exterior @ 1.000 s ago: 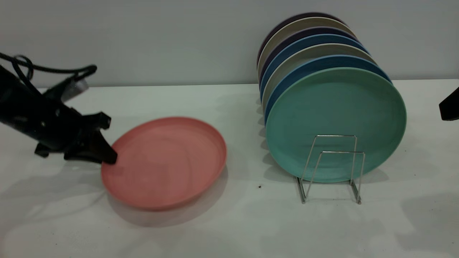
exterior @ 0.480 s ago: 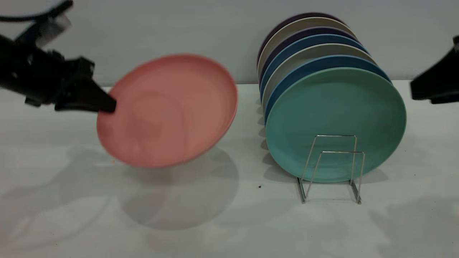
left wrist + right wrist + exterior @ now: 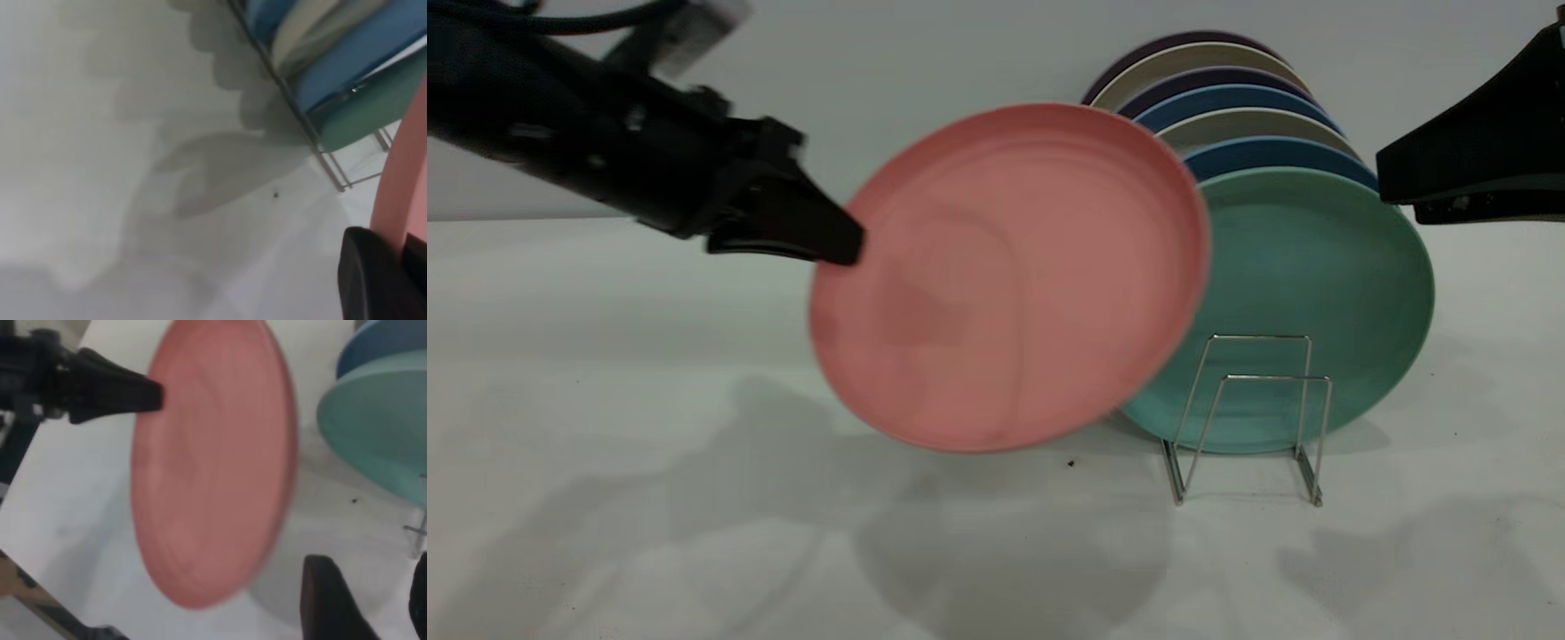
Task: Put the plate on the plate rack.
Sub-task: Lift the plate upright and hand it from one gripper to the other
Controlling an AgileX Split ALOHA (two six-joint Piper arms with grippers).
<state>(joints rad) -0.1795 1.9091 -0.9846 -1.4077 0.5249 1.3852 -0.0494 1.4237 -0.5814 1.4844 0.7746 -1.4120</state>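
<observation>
Left gripper (image 3: 845, 244) is clamped on the plate (image 3: 1009, 276) rim, holding it tilted above the bench (image 3: 605, 444), overlapping the teal plate (image 3: 1316, 293) in the rack (image 3: 1249, 418). Left wrist view also shows the rack's base wire. Right gripper (image 3: 370, 600): fingers spread apart, holding nothing, seen in its wrist view.

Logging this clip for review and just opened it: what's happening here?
The left hand grips the rim of the round salmon-pink plastic plate, holding it tilted in the air beside the thin silver wire plate rack. The rack holds a row of plates, a teal-green plate at the front. The right hand hovers near the rack, open.
</observation>
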